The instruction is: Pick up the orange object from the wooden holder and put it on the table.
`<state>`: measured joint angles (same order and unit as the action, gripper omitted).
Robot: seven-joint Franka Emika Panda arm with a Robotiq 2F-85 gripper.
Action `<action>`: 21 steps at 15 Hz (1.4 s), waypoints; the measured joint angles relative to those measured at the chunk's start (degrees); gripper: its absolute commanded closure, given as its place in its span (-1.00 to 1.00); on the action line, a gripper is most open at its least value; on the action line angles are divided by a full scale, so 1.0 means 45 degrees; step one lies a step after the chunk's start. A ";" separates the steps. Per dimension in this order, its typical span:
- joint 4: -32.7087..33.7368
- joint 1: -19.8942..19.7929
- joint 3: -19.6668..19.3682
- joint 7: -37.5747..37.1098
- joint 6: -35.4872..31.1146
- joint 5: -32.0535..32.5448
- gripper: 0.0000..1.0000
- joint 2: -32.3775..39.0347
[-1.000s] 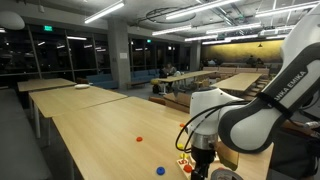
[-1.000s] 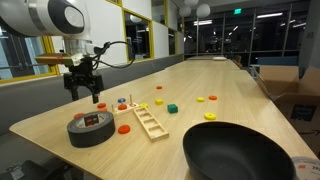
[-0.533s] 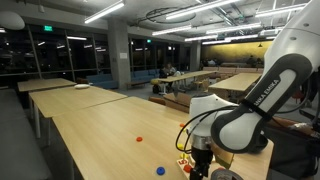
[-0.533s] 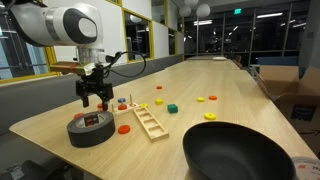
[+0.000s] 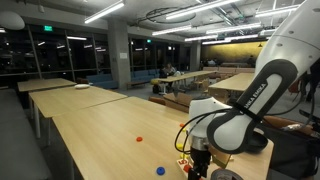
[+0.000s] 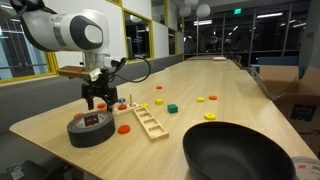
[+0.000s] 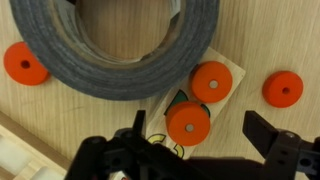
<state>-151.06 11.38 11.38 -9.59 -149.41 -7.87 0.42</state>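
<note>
Pincer (image 7: 195,140) spread wide, gripping nothing. It hangs directly above the wooden holder (image 7: 240,75), which lies on the tabletop (image 6: 230,85) just beside the grey tape roll (image 7: 130,50). 2 orange discs sit on the holder. 1 orange disc (image 7: 188,122) lies between the jaws, probably lined up for a straight descent and pinch.
</note>
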 measured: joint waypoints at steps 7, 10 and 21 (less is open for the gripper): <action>0.0207 -0.0020 -0.0006 0.0681 -0.0165 -0.1123 -1.00 0.0114; 0.0212 -0.0020 -0.0006 0.0820 -0.0165 -0.1280 -1.00 0.0112; 0.0199 -0.0020 -0.0006 0.0898 -0.0162 -0.1312 -0.50 0.0040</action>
<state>-150.17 11.29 11.35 -5.55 -150.14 -13.77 0.60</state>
